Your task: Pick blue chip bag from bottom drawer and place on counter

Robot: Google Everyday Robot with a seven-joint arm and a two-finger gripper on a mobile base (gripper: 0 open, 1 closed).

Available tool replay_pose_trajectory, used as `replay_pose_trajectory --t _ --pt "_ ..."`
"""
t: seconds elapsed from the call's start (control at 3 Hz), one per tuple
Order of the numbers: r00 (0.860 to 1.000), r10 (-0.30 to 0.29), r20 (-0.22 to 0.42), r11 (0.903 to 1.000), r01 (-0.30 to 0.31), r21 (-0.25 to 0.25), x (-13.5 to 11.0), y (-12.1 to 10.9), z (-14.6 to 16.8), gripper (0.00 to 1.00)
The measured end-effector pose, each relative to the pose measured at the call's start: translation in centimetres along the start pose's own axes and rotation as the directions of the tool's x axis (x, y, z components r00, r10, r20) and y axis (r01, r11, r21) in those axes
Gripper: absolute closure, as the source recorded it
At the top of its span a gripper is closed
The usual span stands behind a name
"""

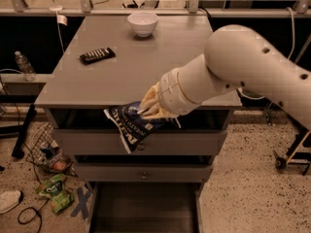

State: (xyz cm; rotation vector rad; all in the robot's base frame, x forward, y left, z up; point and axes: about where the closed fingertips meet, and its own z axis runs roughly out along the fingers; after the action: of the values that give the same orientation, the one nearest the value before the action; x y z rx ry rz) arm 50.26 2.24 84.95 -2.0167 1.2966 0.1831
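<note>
**Operator:** What is nearest to me?

**Describer:** At the bottom of your view, the bottom drawer (pixel 146 210) stands pulled out towards you. It is wide, shallow and dark inside, and no bag shows in it. Left of it on the floor lie a green snack bag (pixel 55 192) and the toe of a white shoe (pixel 8 201). Neither belongs to your task.

**Operator:** So where is the bag?

**Describer:** Higher up. The blue chip bag (pixel 127 128) hangs in the air in front of the two knobbed drawers (pixel 194 142), just below the front edge of the table (pixel 146 76). Its white lettering faces you and its lower corner droops over the upper drawer front. Your hand (pixel 147 111) is clamped on the bag's upper right part, and the pale fingers (pixel 149 100) pinch the crinkled foil. The bag tilts because only one side of it is held. The thick white arm (pixel 233 67) reaches in from your right and crosses above the table's right front corner.

**Operator:** Why is it held there?

**Describer:** In my judgement you are midway, with the bag out of the drawer and not yet set down. It sits below the tabletop, so I think it must rise above that edge before moving inward, or the dangling corner may catch.

**Operator:** What is on the table?

**Describer:** A black-wrapped snack bar lies on the left side. A white bowl (pixel 143 22) stands at the far edge. The near middle looks bare, so that seems the easy place to put the bag.
</note>
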Motion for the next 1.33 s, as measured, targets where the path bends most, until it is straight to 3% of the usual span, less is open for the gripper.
replay_pose_trajectory --t 0.33,0.67,1.0,1.33 --pt "0.998 -0.054 -0.038 0.9978 0.056 0.036 -1.0 -4.3 -3.5 1.0" --pt "0.993 -0.095 -0.07 0.9924 0.1 0.073 -0.5 -10.8 -6.3 1.0" --pt "0.995 -0.079 -0.067 0.9913 0.085 0.1 1.6 -14.9 -7.1 1.0" --pt "0.995 -0.081 -0.062 0.9883 0.089 0.124 1.2 -15.8 -8.0 0.81"
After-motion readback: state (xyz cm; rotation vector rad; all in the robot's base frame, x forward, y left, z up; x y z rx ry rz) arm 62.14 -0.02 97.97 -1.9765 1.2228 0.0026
